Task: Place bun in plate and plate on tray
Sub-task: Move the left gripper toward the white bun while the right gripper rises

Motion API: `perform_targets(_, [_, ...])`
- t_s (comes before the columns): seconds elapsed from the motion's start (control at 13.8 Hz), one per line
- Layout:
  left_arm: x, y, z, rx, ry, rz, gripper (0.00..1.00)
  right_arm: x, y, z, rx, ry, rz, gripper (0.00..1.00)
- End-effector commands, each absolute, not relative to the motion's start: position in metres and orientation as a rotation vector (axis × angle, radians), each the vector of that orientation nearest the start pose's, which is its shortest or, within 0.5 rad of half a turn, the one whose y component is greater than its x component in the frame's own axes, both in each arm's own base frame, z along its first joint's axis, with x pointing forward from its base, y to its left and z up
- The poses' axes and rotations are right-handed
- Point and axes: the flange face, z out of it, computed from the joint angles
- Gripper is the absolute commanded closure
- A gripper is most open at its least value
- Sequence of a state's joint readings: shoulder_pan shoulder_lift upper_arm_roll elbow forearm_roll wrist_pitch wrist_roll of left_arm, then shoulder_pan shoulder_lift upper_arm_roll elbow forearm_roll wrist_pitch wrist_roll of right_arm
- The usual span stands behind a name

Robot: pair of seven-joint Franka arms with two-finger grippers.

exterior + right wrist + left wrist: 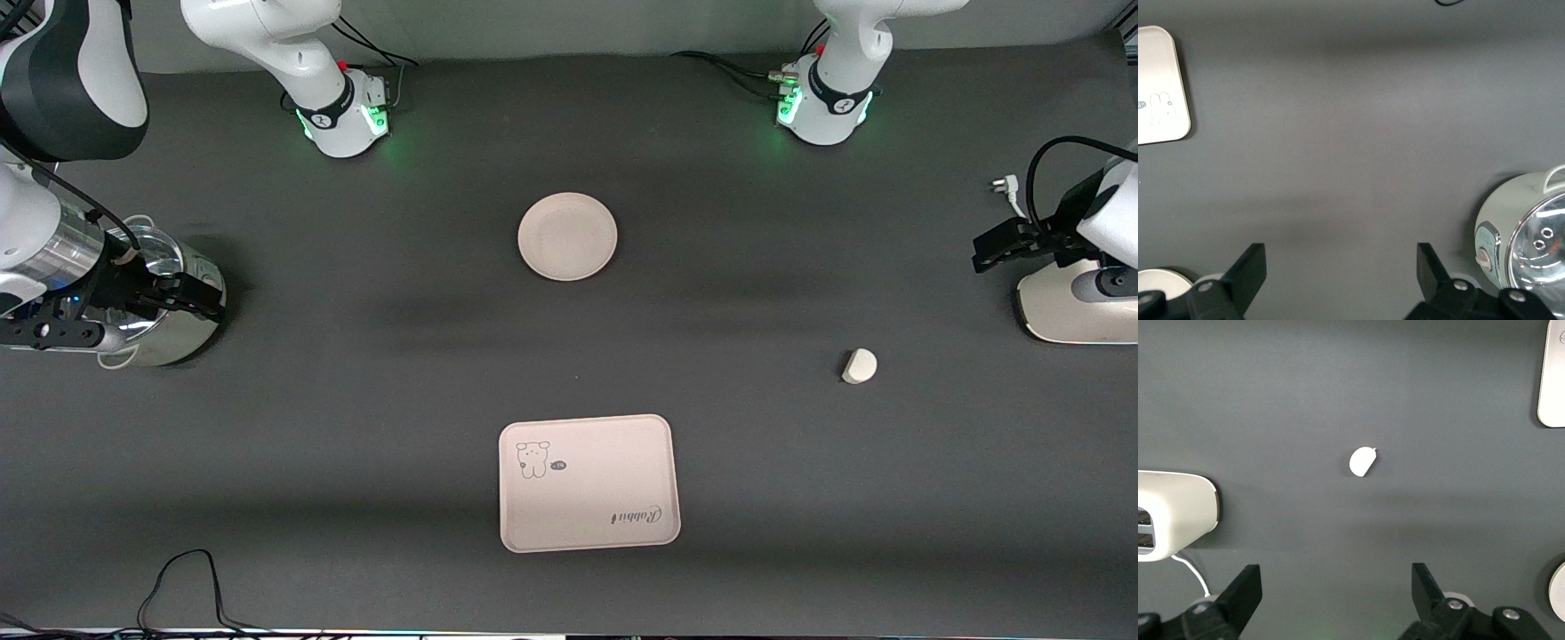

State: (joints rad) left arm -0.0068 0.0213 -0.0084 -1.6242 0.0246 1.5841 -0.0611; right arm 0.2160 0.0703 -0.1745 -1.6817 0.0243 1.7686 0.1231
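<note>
The bun (859, 365) is a small white lump lying on the dark table toward the left arm's end, and it also shows in the left wrist view (1363, 461). The round cream plate (567, 236) sits mid-table with nothing on it. The printed rectangular tray (589, 483) lies nearer to the front camera than the plate. My left gripper (982, 252) hangs open above the table's end beside a toaster, well apart from the bun; nothing sits between its fingers (1336, 577). My right gripper (206, 298) waits open over a pot, also with nothing in it (1341, 257).
A white toaster (1076, 307) stands at the left arm's end of the table. A cream-white pot with a glass lid (173, 302) stands at the right arm's end. Cables (182, 578) trail along the table edge nearest the front camera.
</note>
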Motion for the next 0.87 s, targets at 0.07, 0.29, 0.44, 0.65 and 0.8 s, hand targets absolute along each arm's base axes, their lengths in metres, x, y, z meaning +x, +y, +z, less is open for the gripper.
perform_targets(0.07, [0.579,-0.012,0.567,-3.106,-0.026,0.151,0.0,0.587,0.03,0.553,-3.122,0.129,-0.065,0.0])
perform_targets(0.29, [0.6,-0.014,0.524,-3.104,-0.016,0.191,0.0,0.596,0.036,0.535,-3.129,0.123,-0.023,0.0])
perform_targets(0.44, [0.612,-0.016,0.492,-3.104,-0.009,0.227,0.0,0.604,0.046,0.517,-3.065,0.14,0.004,0.0])
perform_targets(0.65, [0.619,-0.02,0.455,-3.105,-0.006,0.222,0.0,0.62,0.083,0.474,-3.059,0.071,0.019,0.0])
perform_targets(0.8, [0.622,-0.021,0.429,-3.103,-0.002,0.249,0.0,0.62,0.1,0.473,-2.998,0.08,0.019,0.0])
